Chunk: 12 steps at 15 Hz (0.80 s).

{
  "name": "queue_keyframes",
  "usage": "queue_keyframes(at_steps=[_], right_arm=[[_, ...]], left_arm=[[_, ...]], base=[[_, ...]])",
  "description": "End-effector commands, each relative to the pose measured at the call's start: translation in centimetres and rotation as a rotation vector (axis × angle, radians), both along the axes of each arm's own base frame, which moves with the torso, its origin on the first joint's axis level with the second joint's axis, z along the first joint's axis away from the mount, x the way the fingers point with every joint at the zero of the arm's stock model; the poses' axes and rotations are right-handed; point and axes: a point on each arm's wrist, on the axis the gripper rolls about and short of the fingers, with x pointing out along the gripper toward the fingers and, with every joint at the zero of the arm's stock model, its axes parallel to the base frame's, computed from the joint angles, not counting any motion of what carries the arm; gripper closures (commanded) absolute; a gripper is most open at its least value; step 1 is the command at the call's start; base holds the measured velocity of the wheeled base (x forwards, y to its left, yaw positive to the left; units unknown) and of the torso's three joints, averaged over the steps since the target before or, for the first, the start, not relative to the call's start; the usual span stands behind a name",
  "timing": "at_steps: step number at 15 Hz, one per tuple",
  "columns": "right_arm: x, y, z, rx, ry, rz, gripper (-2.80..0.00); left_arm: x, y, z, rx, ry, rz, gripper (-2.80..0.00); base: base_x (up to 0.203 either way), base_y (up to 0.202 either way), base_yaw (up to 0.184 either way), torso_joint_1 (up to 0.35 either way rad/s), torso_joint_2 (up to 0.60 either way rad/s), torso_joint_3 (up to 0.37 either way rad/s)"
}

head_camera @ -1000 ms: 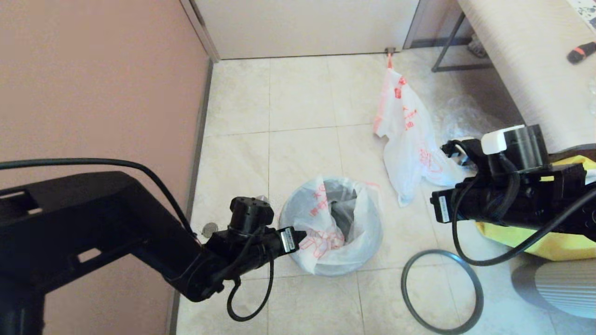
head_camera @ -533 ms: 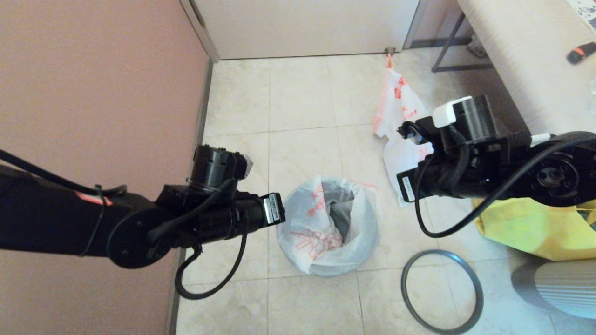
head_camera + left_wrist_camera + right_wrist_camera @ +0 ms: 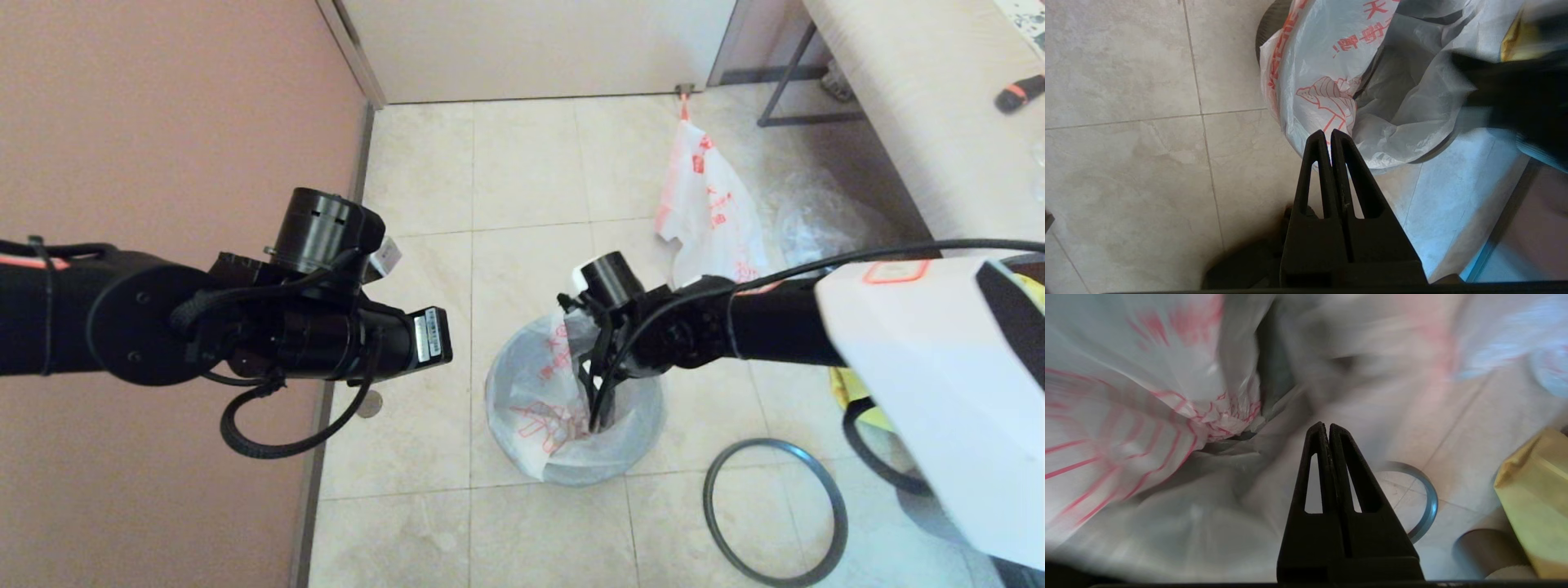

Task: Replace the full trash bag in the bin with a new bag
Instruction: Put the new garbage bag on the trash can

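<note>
The new bag already lines the bin directly under the empty, pressed-together right gripper, the full trash bag lies beyond it, and the hoop beside it remains unfitted.

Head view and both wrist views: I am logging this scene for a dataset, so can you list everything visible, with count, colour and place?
new bag: one, white with orange-red print, lining the bin
bin: one, dark, on the floor tiles between the arms
full trash bag: one, white with orange-red print, on the floor beyond the bin
hoop: one, dark grey, flat on the floor right of the bin
clear plastic bag: one, clear, right of the full trash bag
yellow tote: one, yellow, far right
coin-like disc: one, grey, by the wall
left gripper: shut, empty, above the bin's left edge
right gripper: shut, empty, over the bag's opening
</note>
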Motion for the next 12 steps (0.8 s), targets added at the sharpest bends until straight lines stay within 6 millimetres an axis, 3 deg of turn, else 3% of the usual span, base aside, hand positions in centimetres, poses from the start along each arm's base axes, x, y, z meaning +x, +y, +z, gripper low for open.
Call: queue_keyframes(at_steps=[1, 3, 7, 9, 12], right_arm=[[1.6, 1.8, -7.9, -0.100, 0.090, 0.014, 0.00], [2.8, 2.1, -12.1, -0.136, 0.094, 0.021, 0.00], [6.6, 0.7, -16.0, -0.011, -0.029, 0.075, 0.00], [7.0, 0.2, -17.5, -0.022, -0.007, 0.093, 0.00], [7.0, 0.4, -17.7, 0.001, -0.014, 0.115, 0.00]], left_arm=[[0.0, 0.1, 0.1, -0.004, -0.001, 0.005, 0.00], [0.0, -0.1, -0.1, -0.007, 0.005, -0.004, 0.00], [0.0, -0.5, 0.4, -0.114, -0.105, 0.016, 0.00], [-0.1, -0.6, 0.3, -0.143, -0.155, 0.013, 0.00], [-0.6, -0.6, 0.7, -0.167, -0.187, 0.004, 0.00]], base=[[0.000, 0.000, 0.000, 0.000, 0.00, 0.000], [0.000, 0.000, 0.000, 0.000, 0.00, 0.000], [0.000, 0.000, 0.000, 0.000, 0.00, 0.000], [0.000, 0.000, 0.000, 0.000, 0.00, 0.000], [0.000, 0.000, 0.000, 0.000, 0.00, 0.000]])
